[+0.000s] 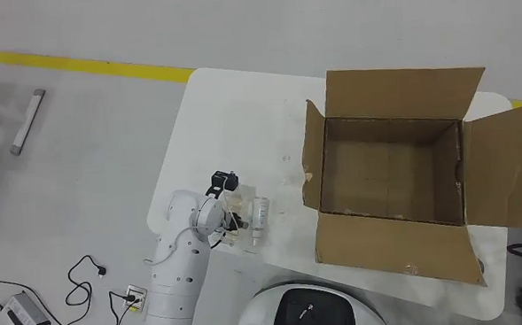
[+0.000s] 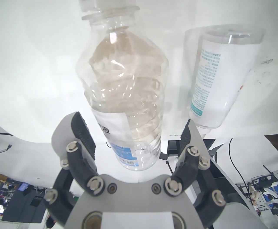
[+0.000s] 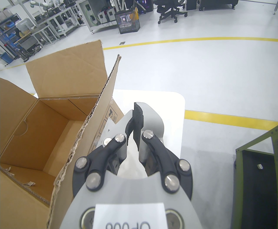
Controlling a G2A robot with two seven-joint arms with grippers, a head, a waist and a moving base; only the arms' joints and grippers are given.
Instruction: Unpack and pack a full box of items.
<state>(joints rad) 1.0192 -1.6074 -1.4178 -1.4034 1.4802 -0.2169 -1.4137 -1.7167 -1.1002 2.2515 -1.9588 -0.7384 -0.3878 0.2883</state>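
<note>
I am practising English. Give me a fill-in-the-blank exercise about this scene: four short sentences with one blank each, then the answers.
1. The cardboard box has its flaps open, and inside it is ____.
2. The left gripper is ____, with one finger on each side of the clear bottle.
3. In all, ____ bottles lie on the table: that one and a white-labelled bottle.
4. The right gripper is ____ and holds nothing.

Missing words: empty; open; two; shut.

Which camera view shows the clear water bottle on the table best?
The left wrist view: the clear water bottle lies large, neck to base, inside the open left pincer. The top view shows it small and faint beside the arm. The right wrist view faces the cardboard box.
</note>
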